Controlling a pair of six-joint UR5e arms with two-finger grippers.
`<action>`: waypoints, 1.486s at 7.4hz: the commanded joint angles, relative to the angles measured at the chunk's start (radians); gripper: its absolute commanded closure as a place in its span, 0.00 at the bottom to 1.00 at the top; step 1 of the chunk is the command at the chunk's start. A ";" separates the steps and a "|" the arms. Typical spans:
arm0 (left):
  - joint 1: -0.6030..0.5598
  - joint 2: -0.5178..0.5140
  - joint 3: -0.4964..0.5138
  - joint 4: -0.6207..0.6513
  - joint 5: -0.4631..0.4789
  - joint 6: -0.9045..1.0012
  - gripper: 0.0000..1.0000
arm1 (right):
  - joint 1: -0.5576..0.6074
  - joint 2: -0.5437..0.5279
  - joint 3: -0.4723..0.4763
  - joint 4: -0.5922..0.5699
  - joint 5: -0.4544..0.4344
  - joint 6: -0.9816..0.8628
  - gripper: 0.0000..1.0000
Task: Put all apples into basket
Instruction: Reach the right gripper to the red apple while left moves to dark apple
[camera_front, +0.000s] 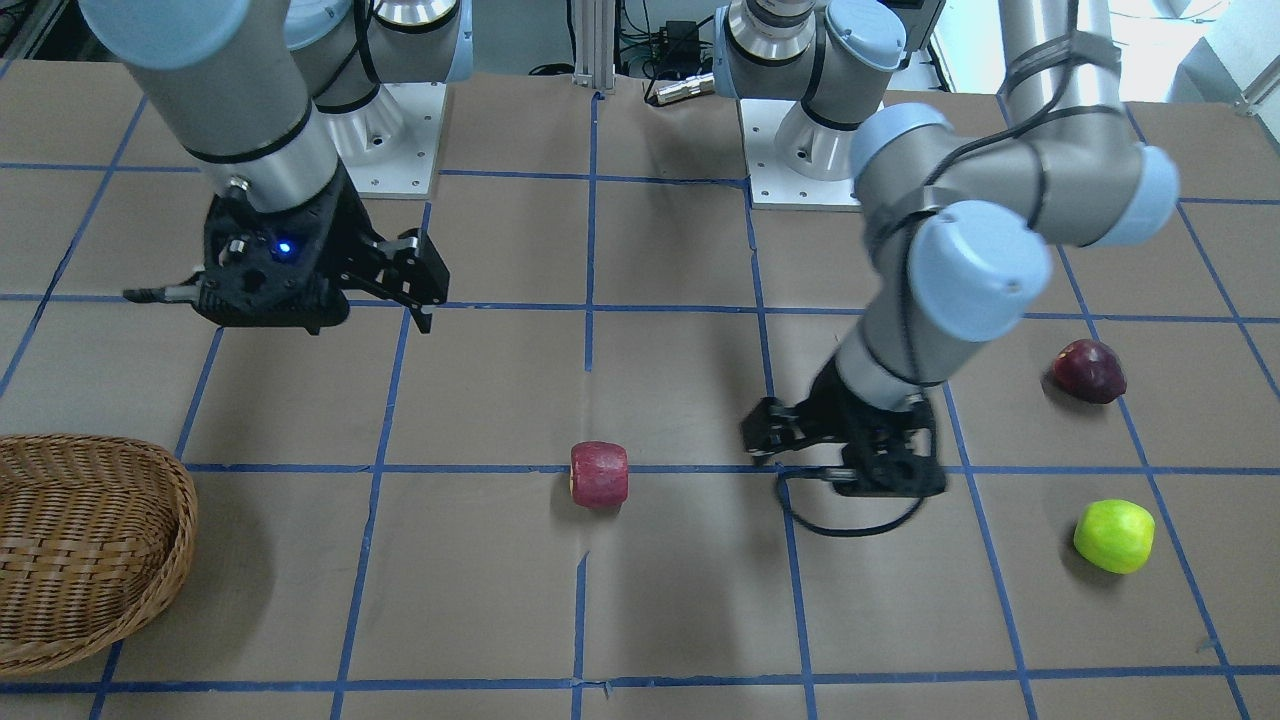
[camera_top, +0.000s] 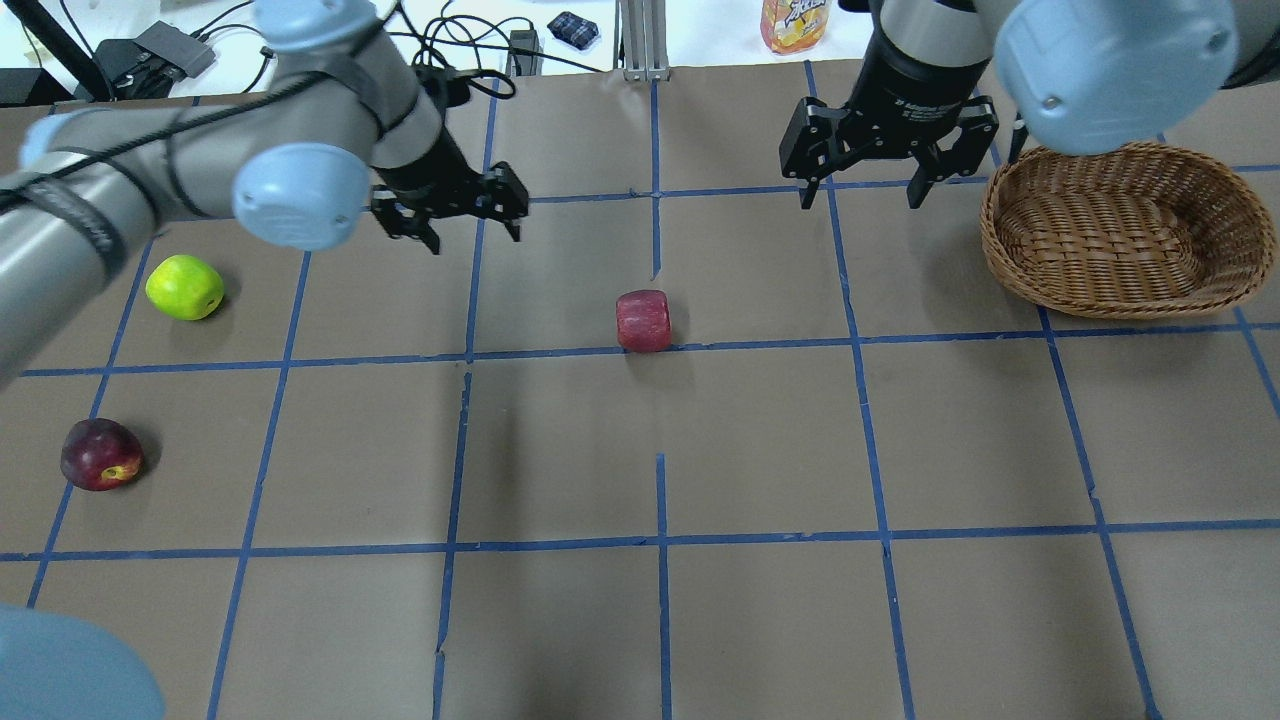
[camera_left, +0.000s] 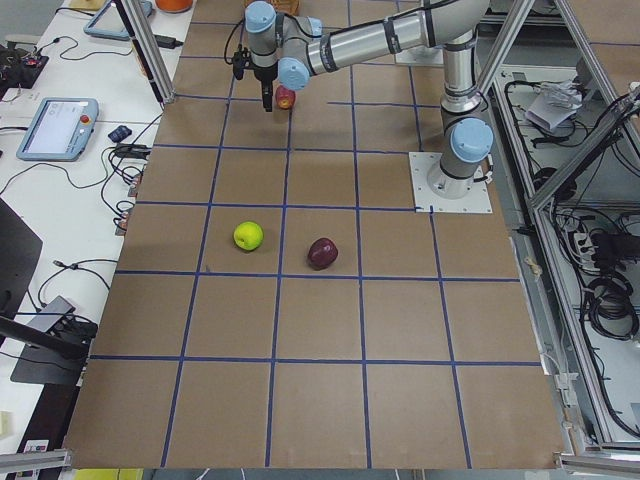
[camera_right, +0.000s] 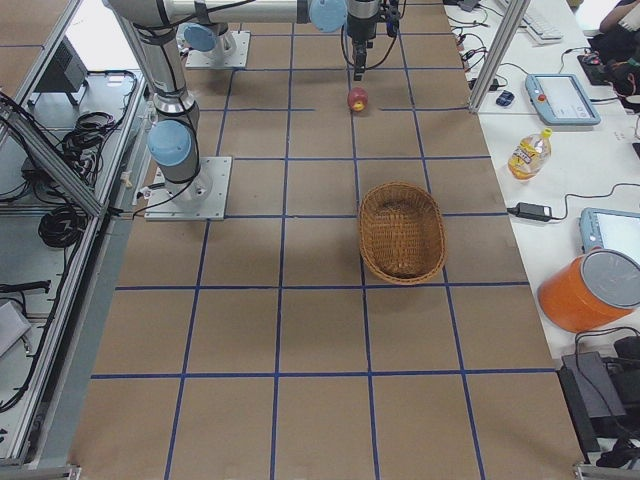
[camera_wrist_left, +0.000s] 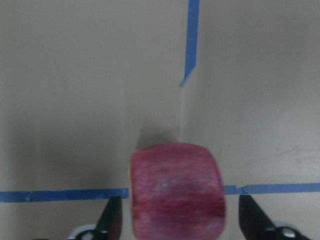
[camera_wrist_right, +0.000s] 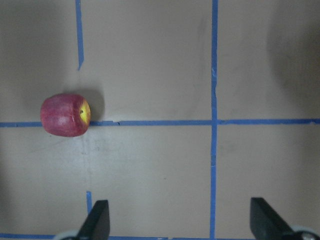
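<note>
Apples should feel hard, smooth and round, so they may roll or slip. I'd grab each across its fat middle, not too tight, so no bruise. Far left sits the lime green apple (camera_top: 185, 287); nearer, the dark maroon apple (camera_top: 100, 454). My left gripper (camera_top: 476, 238) is spread wide w/ nothing in it, left of the red apple (camera_top: 643, 320), which lies sideways on blue tape (camera_top: 760, 345) in the middle. My right gripper (camera_top: 860, 200) is wide and empty too, beside the woven basket (camera_top: 1130, 305) at right, no apples inside.

Faint shadows are being cast beside the left hand (camera_top: 477, 235) by soft overhead light; its wrist view is being blurred.
</note>
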 joint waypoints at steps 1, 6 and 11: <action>0.292 0.081 -0.004 -0.133 0.126 0.402 0.00 | 0.150 0.136 -0.005 -0.214 -0.018 0.135 0.00; 0.740 0.019 -0.076 -0.075 0.124 0.559 0.00 | 0.323 0.335 0.009 -0.436 -0.089 0.374 0.00; 0.737 0.007 -0.156 -0.039 0.118 0.396 0.00 | 0.321 0.415 0.012 -0.464 -0.156 0.332 0.00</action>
